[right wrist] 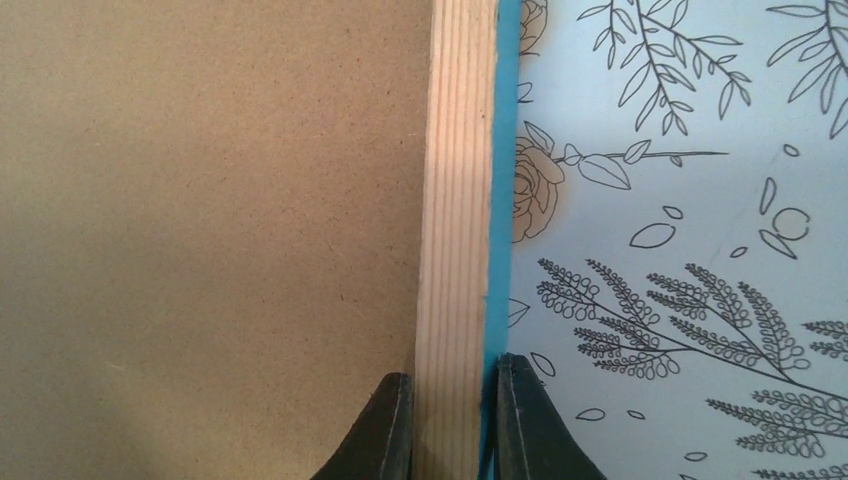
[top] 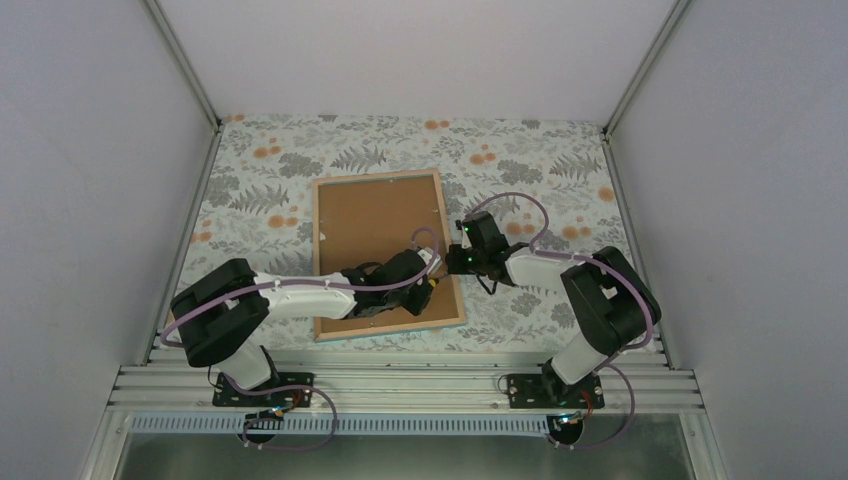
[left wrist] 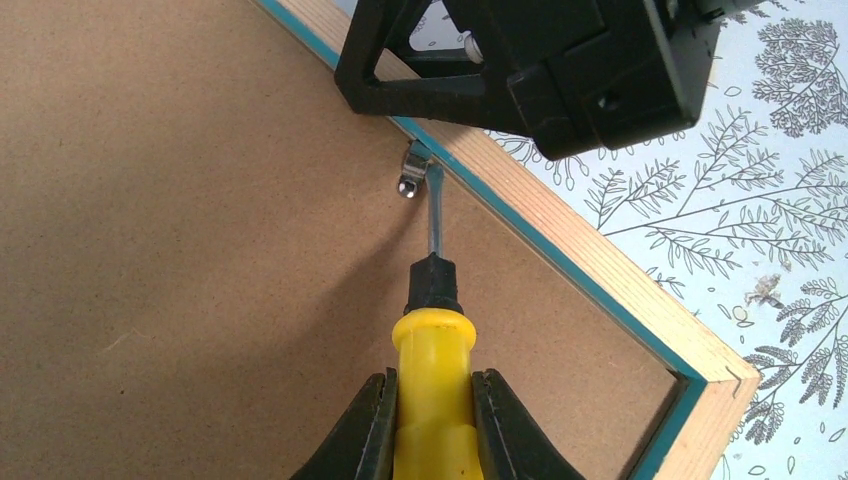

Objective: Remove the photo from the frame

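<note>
The frame [right wrist: 455,200] is laid face down, and its wooden rail is clamped by the right gripper [right wrist: 455,400], evidently to steady it. A yellow screwdriver [left wrist: 432,340] is gripped tightly by the left gripper [left wrist: 432,400], with its tip set just ahead at the metal tab [left wrist: 413,170] that retains the backing board [left wrist: 180,250]. The photo is hidden, presumably beneath that board.

The right end effector [right wrist: 450,425] gripped the frame [right wrist: 455,200] by its light wood rim, one black finger against the brown backing board [right wrist: 200,230], the other over the leaf-printed surface [right wrist: 680,150].

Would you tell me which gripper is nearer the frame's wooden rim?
Right. The right gripper clamps the frame's rim; the left gripper holds a screwdriver over the backing board.
</note>
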